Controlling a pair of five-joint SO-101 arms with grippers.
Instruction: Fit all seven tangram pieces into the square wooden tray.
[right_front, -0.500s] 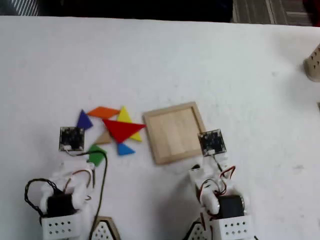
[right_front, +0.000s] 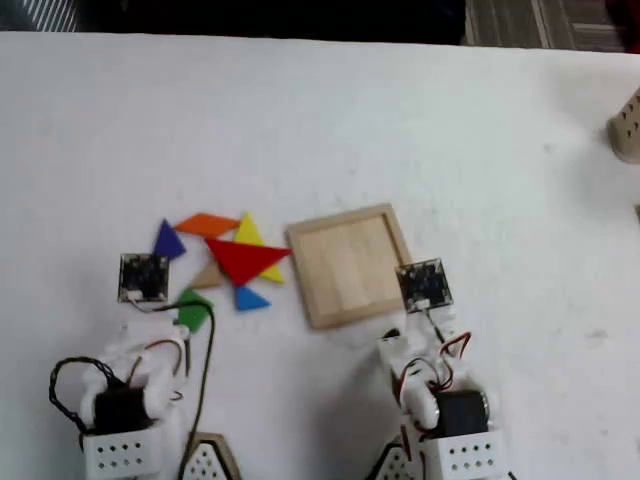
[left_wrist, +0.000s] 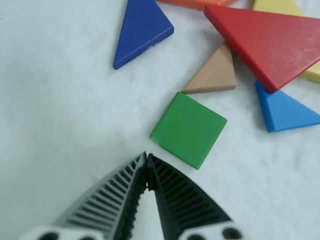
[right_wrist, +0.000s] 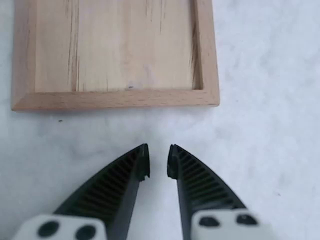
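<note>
Tangram pieces (right_front: 245, 258) all outside the wooden tray (right_front: 340, 219) (first pick pending): left claw (left_wrist: 146, 160), pressed together near the green square (left_wrist: 188, 129), probably must open; right claw (right_wrist: 157, 161) slightly spread.

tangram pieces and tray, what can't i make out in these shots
yellow piece: left wrist view, cut by the edge and overlapped by the red triangle, full shape unclear.
orange piece: same view, cut off at the edge.
tray: right wrist view, far rim out of frame.

Pale grainy wooden tray (right_wrist: 115, 97), matt
</note>
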